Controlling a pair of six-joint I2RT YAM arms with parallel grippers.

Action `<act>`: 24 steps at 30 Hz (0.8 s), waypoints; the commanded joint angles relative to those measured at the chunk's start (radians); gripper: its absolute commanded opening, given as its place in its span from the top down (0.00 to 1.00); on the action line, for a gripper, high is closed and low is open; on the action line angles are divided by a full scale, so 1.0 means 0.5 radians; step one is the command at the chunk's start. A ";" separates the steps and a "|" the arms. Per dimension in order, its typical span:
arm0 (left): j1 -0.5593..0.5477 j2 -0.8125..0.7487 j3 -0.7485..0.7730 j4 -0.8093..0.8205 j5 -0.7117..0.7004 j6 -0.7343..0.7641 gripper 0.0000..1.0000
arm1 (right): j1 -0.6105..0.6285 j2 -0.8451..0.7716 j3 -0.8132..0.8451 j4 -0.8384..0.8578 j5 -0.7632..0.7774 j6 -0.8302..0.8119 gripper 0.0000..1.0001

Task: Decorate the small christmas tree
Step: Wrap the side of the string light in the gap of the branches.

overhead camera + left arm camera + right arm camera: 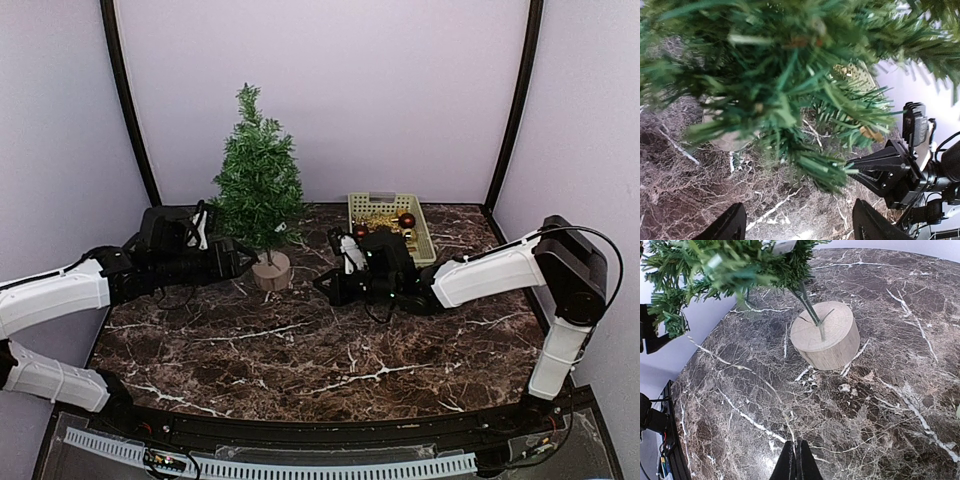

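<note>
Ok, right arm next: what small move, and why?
Probably turn the right pincer toward the basket and open it over a red bauble: it is shut and empty, aimed at the small christmas tree, which looks undecorated.

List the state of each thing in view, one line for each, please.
small christmas tree: standing upright.
basket: upright, holds ornaments.
left tool: open, empty, close to the tree's lower branches.
right tool: shut, nothing seen in it.
</note>
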 commanded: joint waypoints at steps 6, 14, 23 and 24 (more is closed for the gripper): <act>-0.004 -0.366 -0.164 -0.003 -0.130 -0.196 0.16 | 0.018 -0.026 0.061 0.043 0.011 -0.009 1.00; -0.007 -0.335 -0.228 0.250 -0.070 -0.346 0.26 | 0.021 -0.016 0.061 0.048 0.011 -0.001 1.00; -0.033 -0.085 -0.165 0.521 0.026 -0.357 0.37 | 0.024 -0.028 0.041 0.066 0.023 0.006 1.00; -0.034 -0.073 -0.160 0.521 0.020 -0.350 0.36 | 0.022 -0.029 0.040 0.067 0.027 0.006 1.00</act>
